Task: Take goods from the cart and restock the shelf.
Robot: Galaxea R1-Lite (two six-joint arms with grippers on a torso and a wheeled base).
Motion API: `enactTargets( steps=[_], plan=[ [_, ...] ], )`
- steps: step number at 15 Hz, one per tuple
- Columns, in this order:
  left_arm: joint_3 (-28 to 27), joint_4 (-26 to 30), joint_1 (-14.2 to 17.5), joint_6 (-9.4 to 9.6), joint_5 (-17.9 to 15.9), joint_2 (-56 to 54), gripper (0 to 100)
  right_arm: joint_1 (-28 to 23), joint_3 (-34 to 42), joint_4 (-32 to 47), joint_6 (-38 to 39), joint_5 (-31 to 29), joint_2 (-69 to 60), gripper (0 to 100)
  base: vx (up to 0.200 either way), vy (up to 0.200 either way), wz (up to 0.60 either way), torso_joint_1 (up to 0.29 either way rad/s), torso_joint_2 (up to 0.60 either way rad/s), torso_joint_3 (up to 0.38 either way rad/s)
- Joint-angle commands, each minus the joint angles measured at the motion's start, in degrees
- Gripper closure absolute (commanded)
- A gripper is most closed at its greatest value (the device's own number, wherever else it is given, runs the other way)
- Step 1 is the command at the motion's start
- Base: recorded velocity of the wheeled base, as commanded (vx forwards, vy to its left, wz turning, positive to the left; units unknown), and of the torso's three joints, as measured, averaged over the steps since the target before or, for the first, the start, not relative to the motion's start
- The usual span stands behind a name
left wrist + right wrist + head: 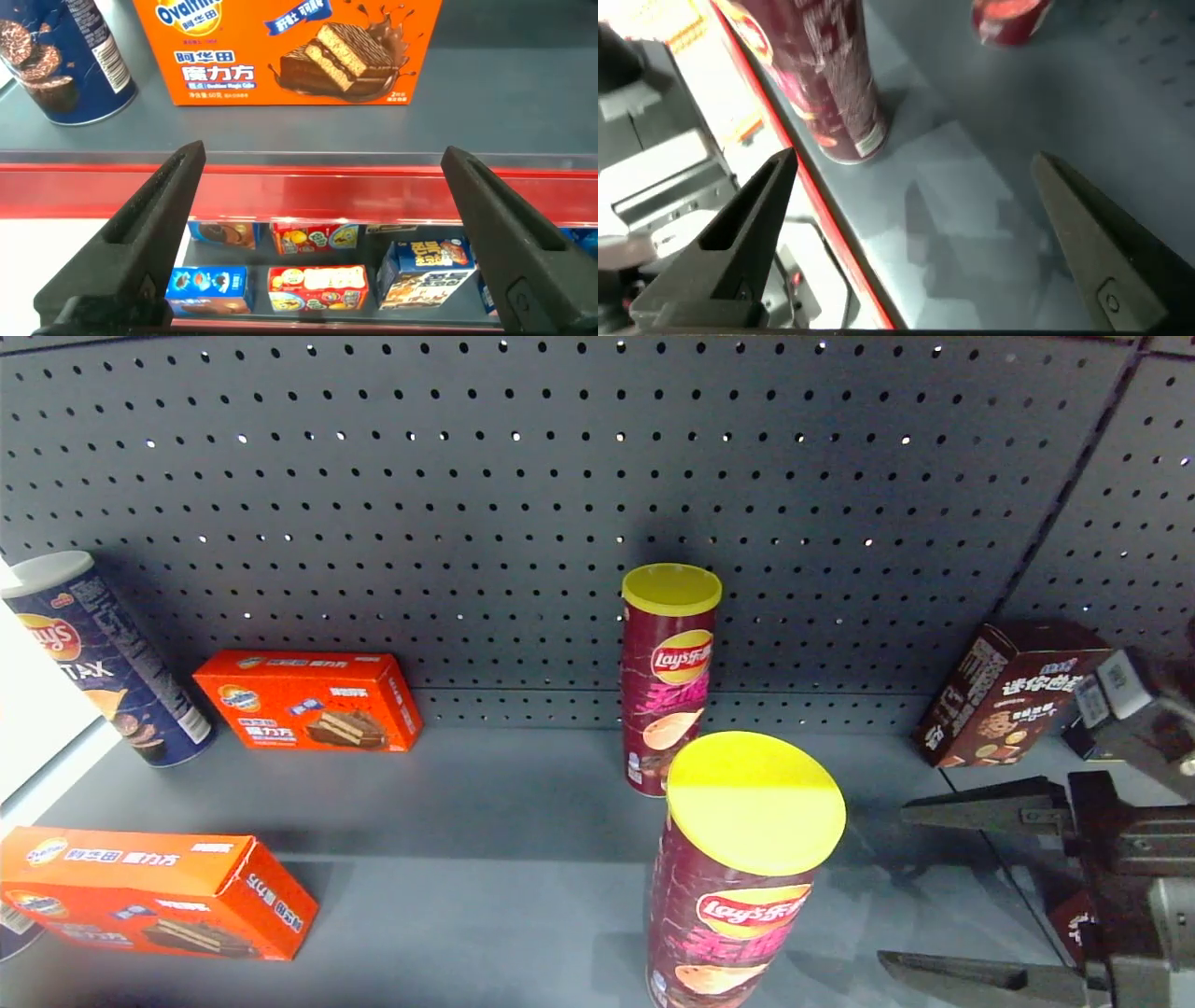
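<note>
The grey shelf (485,803) carries two maroon chip cans. The near can (738,905) stands by its front edge and the far can (667,681) by the back panel. Both are capped with yellow lids (756,798), so their contents are hidden. My right tool (893,889) is spread wide beside the near can, gripping nothing. My left tool (324,154) gapes just as wide, empty, facing an orange box (290,51) and a blue can (65,56).

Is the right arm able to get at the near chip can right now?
Probably yes: the right end effector sits open beside the near can, with only bare shelf between them.
</note>
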Motion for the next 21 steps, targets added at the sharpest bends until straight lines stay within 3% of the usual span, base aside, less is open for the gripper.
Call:
enactTargets(
  steps=[1,21],
  plan=[
    [0.00,-0.02,0.02,0.00,0.00,0.11,0,0.16,1.19,-0.05,-0.13,-0.01,2.33,0,0.000,0.000,0.00,0.000,0.00,0.000],
    [0.00,0.07,0.02,0.00,0.00,0.11,0,-1.59,2.60,-6.03,-0.13,-0.27,13.14,0,0.000,0.000,0.00,0.000,0.00,0.000]
  ],
)
